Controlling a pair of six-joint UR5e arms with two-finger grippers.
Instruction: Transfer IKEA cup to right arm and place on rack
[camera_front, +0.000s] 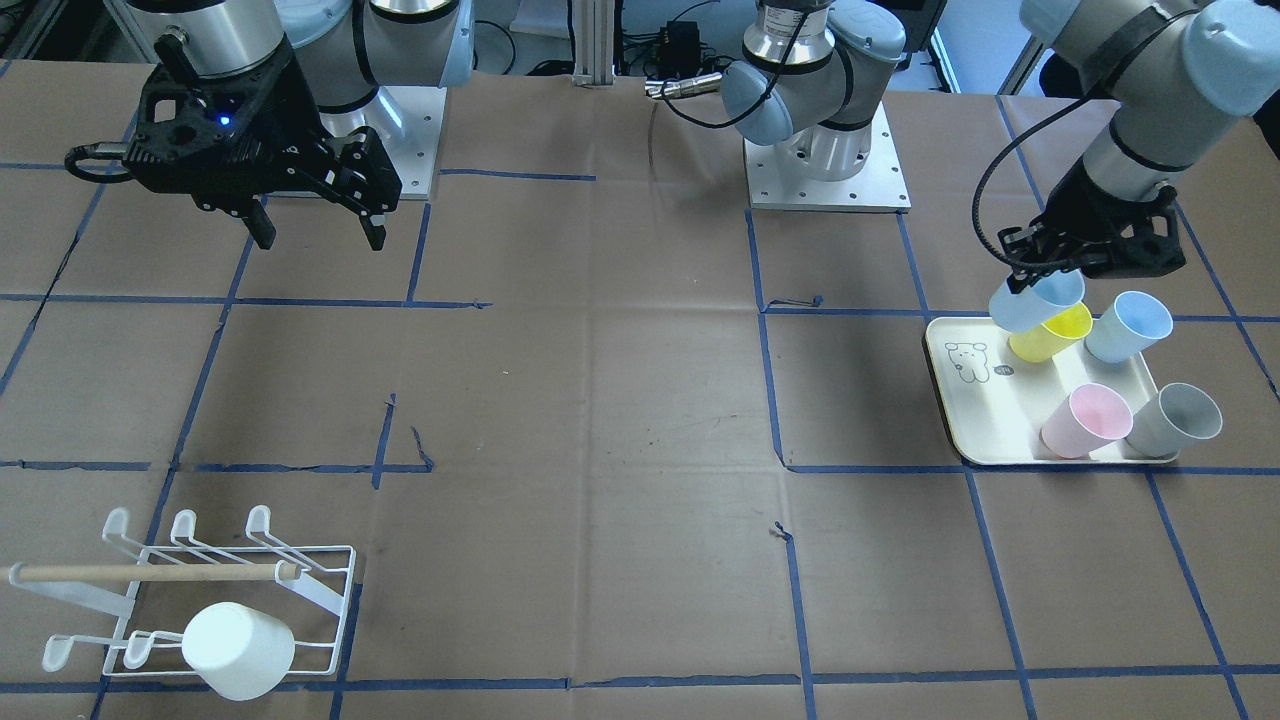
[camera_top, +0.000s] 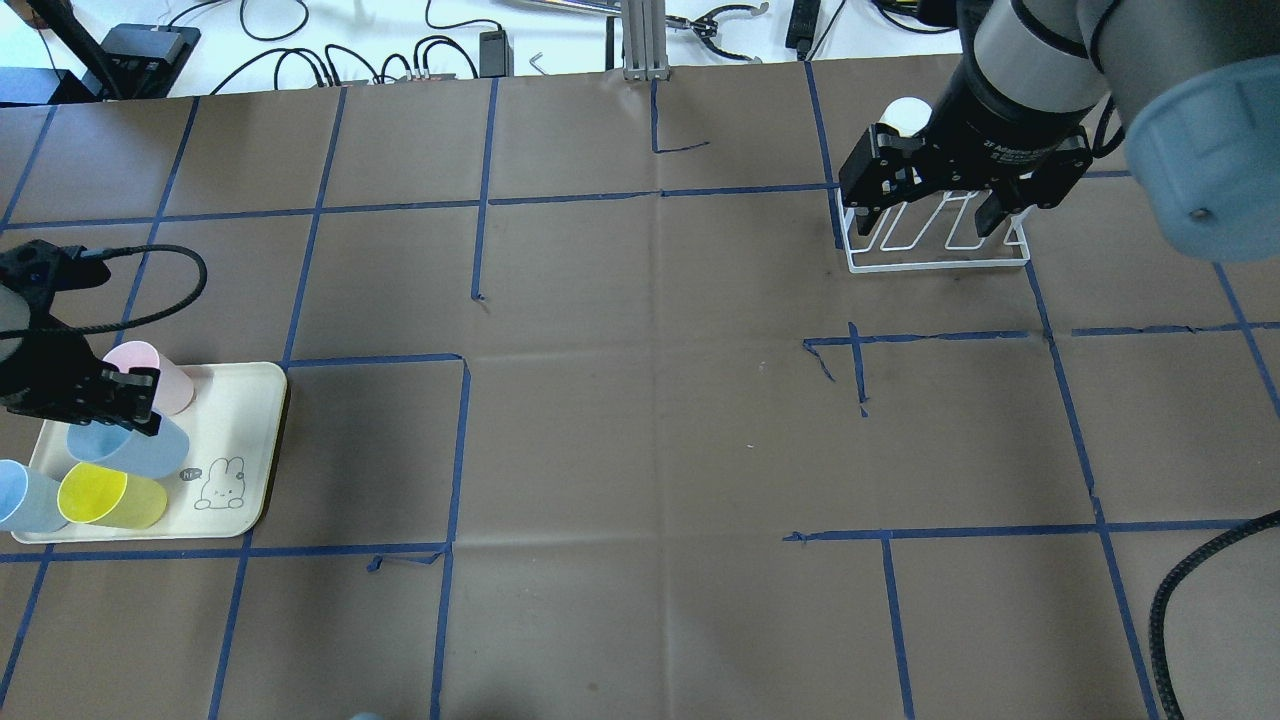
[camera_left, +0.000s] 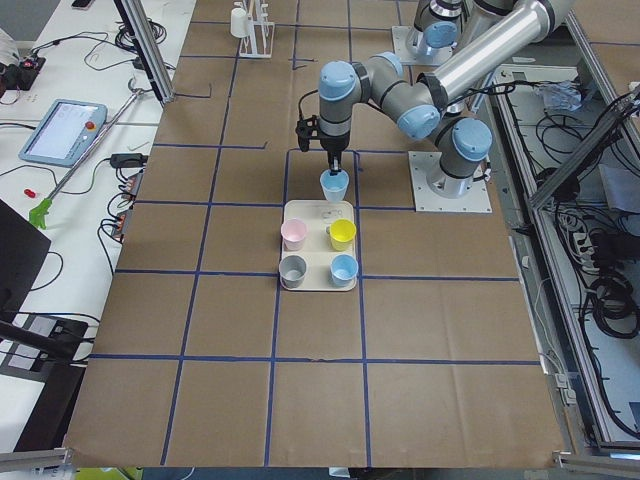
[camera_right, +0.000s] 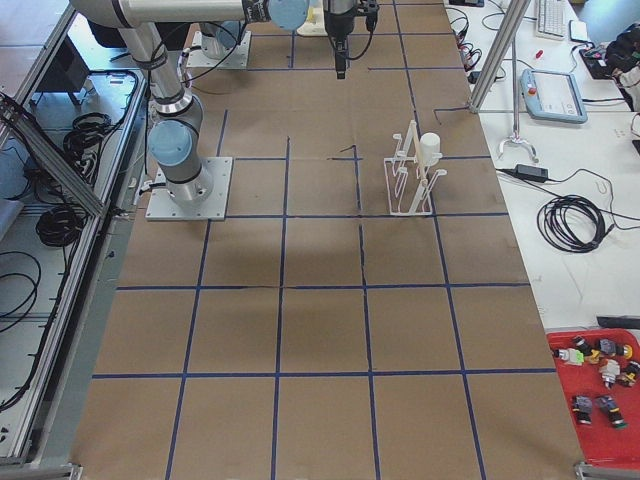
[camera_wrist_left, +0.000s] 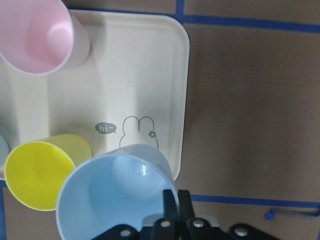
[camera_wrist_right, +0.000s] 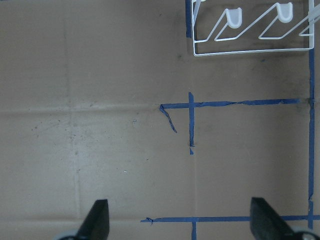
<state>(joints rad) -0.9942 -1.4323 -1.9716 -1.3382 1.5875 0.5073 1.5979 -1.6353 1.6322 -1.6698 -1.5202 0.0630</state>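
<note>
Risks, biggest item first.

Table: the two claws are sitting well apart, with the tray end at the left and the rack end at the far right. Both arms are facing a long carry to a meet point. With any offset there, the right arm is likely closing on air or on the other fingers instead of the cup wall.

Rack: a white cup is already sitting on a far-row prong. The placing is needing a free prong, or it is colliding.

Cream tray: a yellow cup, a second light blue cup, a pink cup and a grey cup are crowding it. The lifted cup is hanging just above the yellow one, so a low sideways exit is risking a knock-over.

Light blue IKEA cup: it is hanging tilted over the tray's edge nearest the robot, apparently clear of the tray and gripped at the rim only. I'm judging the smooth plastic could be pivoting or slipping under acceleration.

Claws:
- **Right gripper**: it is spread wide, carrying nothing and touching nothing. It is hanging high over bare table near the rack.
- **Left gripper**: its fingers are nearly pressed together, pinching the cup's rim wall between them. It is touching nothing else.
</note>
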